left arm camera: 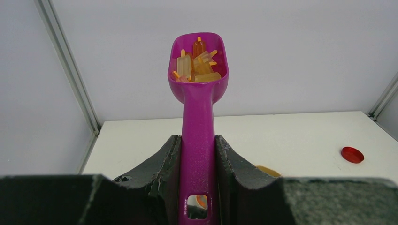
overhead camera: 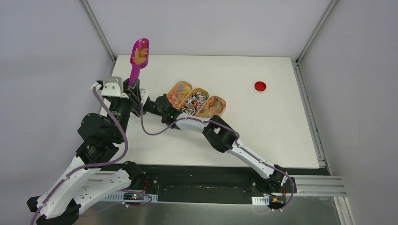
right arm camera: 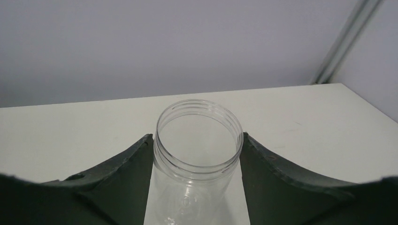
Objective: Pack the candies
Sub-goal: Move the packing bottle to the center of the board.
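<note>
Candies of three kinds fill three glossy orange oval trays mid-table; translucent orange-yellow gummies also heap in the bowl of a magenta plastic scoop. Surface: matte white tabletop, pale grey walls, aluminium corner posts. Flat red round disc lies far right, well apart from the trays. Left gripper clenched on the scoop handle, bowl tilted up. Right gripper grasps a clear, upright, threaded-neck plastic jar, pads touching both sides

Three orange tubs of candies there, one magenta scoop, one clear open jar, a single red disc, and two arms at the counter.
</note>
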### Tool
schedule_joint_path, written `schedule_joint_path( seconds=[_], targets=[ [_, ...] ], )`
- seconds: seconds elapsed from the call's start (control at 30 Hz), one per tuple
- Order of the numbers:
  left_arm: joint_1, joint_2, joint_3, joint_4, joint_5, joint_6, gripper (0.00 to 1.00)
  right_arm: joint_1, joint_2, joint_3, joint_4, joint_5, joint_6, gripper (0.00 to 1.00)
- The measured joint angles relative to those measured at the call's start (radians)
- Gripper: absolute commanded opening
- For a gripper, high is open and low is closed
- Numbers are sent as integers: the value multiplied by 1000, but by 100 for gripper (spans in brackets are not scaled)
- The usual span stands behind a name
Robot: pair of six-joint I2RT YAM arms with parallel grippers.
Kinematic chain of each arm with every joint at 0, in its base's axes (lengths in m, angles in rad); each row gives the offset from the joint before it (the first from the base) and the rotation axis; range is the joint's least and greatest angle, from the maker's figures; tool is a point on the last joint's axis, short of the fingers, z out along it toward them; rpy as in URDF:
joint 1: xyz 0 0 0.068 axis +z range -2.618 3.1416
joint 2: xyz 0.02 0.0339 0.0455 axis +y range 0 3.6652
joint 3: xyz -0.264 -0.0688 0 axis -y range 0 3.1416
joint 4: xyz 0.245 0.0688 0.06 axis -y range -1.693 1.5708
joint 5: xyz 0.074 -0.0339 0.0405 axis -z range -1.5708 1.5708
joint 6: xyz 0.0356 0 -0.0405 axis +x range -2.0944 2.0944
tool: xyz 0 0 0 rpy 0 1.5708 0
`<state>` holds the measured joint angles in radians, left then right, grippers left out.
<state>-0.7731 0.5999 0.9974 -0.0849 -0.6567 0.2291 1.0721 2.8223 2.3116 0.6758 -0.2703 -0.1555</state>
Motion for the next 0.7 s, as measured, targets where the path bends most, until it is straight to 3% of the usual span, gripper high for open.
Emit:
schedule_joint_path(
  seconds=[0.7],
  targets=[
    [0, 0, -15, -2, -24, 1, 0, -82, -12, -16, -6, 200, -25, 56]
  ],
)
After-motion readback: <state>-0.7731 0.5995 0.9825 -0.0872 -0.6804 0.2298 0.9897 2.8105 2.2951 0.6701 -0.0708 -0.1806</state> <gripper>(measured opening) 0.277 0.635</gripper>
